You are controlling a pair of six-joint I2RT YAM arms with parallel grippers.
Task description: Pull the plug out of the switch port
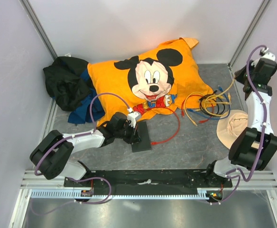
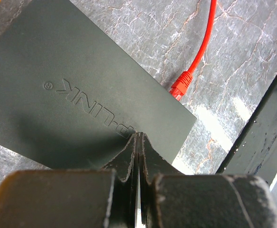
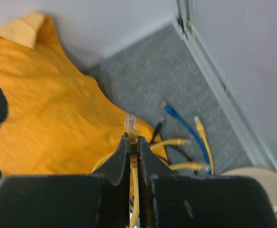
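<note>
The switch (image 1: 143, 138) is a flat dark box lying on the grey mat just in front of the pillow. It fills the left wrist view (image 2: 81, 80). A red cable (image 1: 169, 135) ends in a red plug (image 2: 180, 88) that meets the switch's long edge; I cannot see the port itself. My left gripper (image 1: 136, 134) is shut and empty, with its tips (image 2: 138, 136) resting on the switch's top near one corner. My right gripper (image 1: 239, 77) is raised at the far right. It is shut on a yellow cable's clear-tipped plug (image 3: 131, 124), and the yellow cable (image 1: 226, 92) trails down to the cable heap.
A big orange Mickey Mouse pillow (image 1: 148, 80) lies behind the switch. A black heap of cloth (image 1: 65, 83) sits at the far left. A tangle of yellow, blue, black and red cables (image 1: 207, 105) and a beige hat (image 1: 232, 127) lie on the right. A black rail (image 1: 148, 179) runs along the near edge.
</note>
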